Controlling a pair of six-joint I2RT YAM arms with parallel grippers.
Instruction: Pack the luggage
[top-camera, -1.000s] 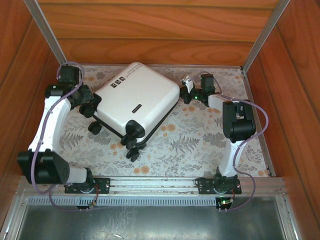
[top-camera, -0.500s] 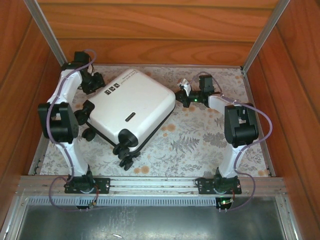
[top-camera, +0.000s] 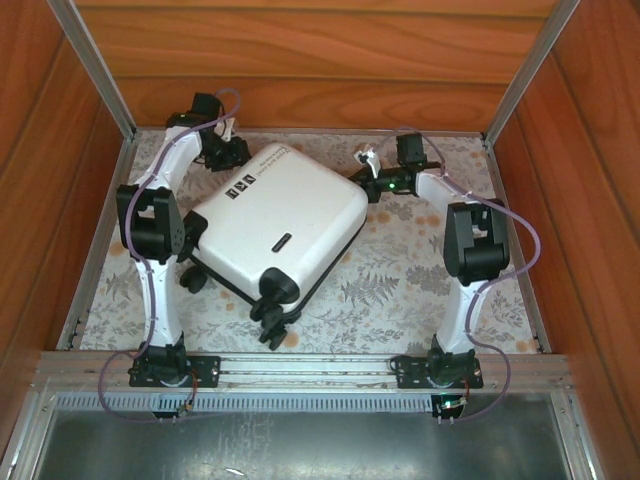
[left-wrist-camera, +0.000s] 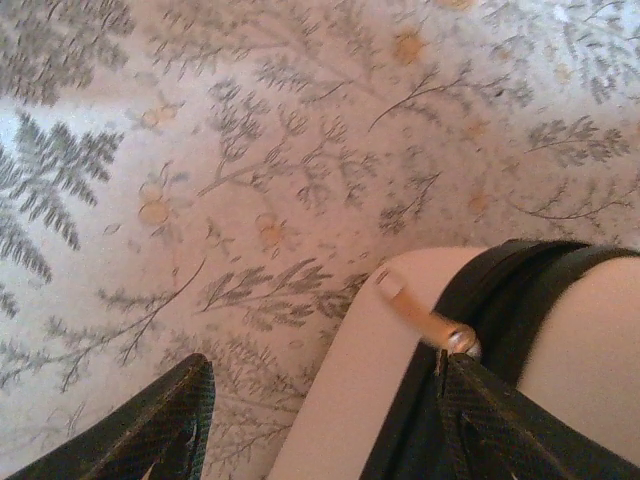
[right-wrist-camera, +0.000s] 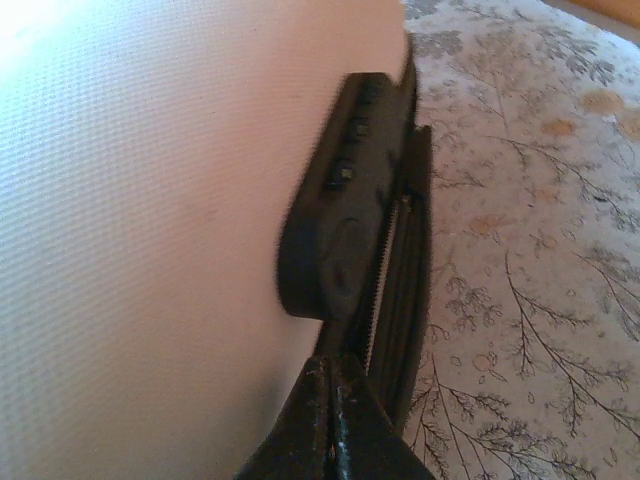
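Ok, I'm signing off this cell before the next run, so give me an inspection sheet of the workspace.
Surface: floral cloth, lying flat.
Job's things: white luggage lying flat, shells together, wheels toward the near edge.
Clutter: nothing seen.
Grippers: left gripper open astride a luggage corner by the zip pull; right gripper shut at the zip line beside the black combination lock.
Cables: purple cables hang in loops, none seen snagged.
Surroundings: wooden walls on three sides, metal rail along the near edge.
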